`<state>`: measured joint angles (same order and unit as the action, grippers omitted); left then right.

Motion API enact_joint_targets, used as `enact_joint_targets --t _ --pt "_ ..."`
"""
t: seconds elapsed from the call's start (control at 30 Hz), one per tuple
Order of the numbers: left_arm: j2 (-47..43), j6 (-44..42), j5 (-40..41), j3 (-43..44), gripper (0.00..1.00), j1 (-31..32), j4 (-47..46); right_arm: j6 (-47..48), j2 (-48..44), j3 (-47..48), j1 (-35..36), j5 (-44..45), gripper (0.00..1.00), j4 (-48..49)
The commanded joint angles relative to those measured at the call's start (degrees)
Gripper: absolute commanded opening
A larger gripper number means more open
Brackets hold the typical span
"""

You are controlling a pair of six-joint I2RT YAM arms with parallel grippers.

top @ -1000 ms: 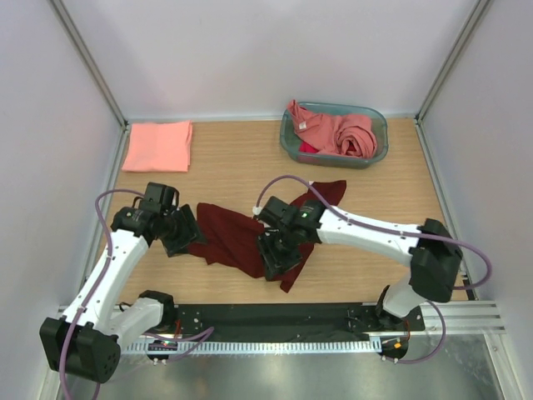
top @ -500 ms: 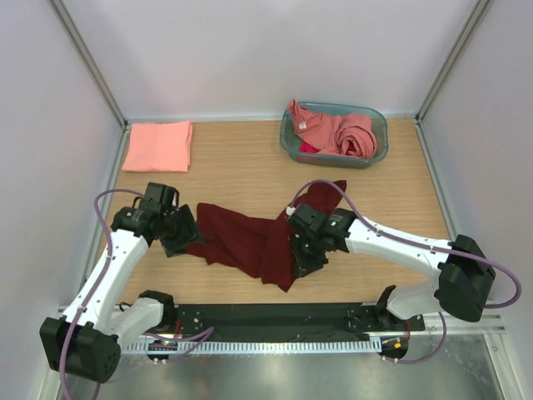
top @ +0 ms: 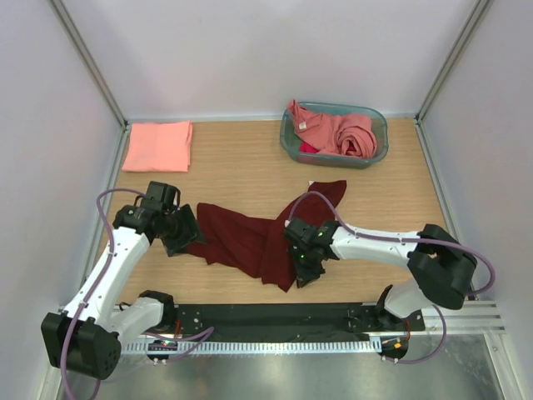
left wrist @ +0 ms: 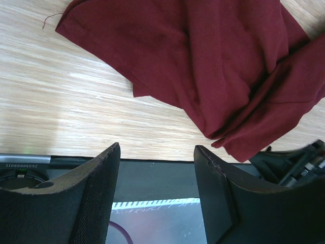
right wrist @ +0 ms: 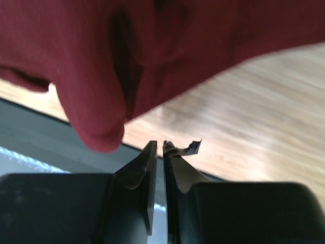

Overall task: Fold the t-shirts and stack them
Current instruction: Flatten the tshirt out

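Observation:
A dark maroon t-shirt (top: 250, 237) lies crumpled on the wooden table near the front middle. My left gripper (top: 178, 232) is open and empty at the shirt's left edge. In the left wrist view (left wrist: 157, 168) the shirt (left wrist: 213, 66) lies ahead of the fingers, apart from them. My right gripper (top: 305, 268) is at the shirt's lower right edge. In the right wrist view (right wrist: 158, 145) the jaws stand shut with nothing between them, and a fold of the shirt (right wrist: 152, 51) hangs just ahead. A folded salmon t-shirt (top: 158, 146) lies at the back left.
A teal-blue plastic basket (top: 379, 127) at the back right holds crumpled pink t-shirts (top: 337, 132). The black base rail (top: 275, 317) runs along the table's near edge, just below the maroon shirt. White walls stand on both sides.
My right gripper has moved right off the shirt's middle to its lower right edge, and the cloth there has barely moved. The left arm has barely moved.

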<state>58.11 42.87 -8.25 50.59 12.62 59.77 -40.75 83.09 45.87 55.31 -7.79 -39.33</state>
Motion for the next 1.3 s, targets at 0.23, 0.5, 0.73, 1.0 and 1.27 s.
enact_joint_targets --t 0.23,0.5,0.73,1.0,1.27 --pt "-0.63 -1.04 -1.24 1.09 0.61 0.03 -0.53 -1.70 7.79 6.34 2.26 -0.29 0.15 7.69" --pt "-2.47 -1.65 -0.45 1.00 0.61 0.03 0.53 -3.72 7.88 5.82 4.28 -2.76 0.16 9.97" --pt "-2.47 -2.00 -0.71 0.39 0.61 0.12 0.35 -4.42 8.75 6.34 6.39 -0.39 0.29 6.82" --pt "-2.91 -2.18 -1.24 -1.19 0.61 0.12 -0.18 -4.34 12.00 9.76 8.76 7.43 0.29 -0.03" --pt "-2.91 -2.71 -1.15 -0.93 0.61 0.12 -0.18 -5.04 13.85 11.35 9.55 15.69 0.29 -4.78"
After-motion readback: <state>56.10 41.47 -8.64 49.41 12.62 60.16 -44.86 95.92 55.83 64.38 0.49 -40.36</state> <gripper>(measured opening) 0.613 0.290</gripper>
